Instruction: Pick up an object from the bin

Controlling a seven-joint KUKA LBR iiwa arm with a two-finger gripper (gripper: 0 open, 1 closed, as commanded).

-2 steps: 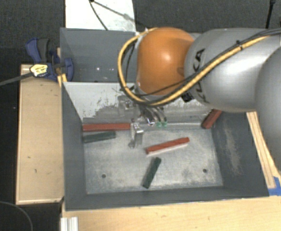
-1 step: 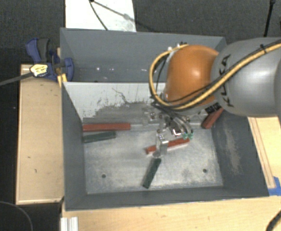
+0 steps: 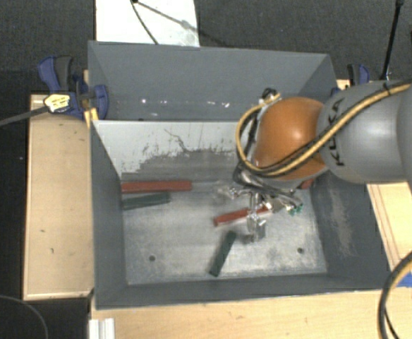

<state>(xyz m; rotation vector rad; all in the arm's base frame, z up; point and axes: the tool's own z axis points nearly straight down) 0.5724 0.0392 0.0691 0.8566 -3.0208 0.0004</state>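
Gripper [image 3: 256,226] down on the floor of the grey metal bin [image 3: 192,83], at the right end of a short red bar [image 3: 228,218].

From my station, the bin's floor looks dull and scuffed, with pale scratches up the back wall. The short red bar is flat and straight. It lies just left of the gripper, and its near end meets the gripper. I cannot tell whether the gripper is released or clenched. A slim dark green bar [image 3: 222,253] lies tilted just below and left of the gripper. Well to the gripper's left, a longer red bar [image 3: 156,186] and a second dark green bar [image 3: 146,201] lie side by side. Above the gripper sits the smooth, rounded orange wrist cover [image 3: 287,140].
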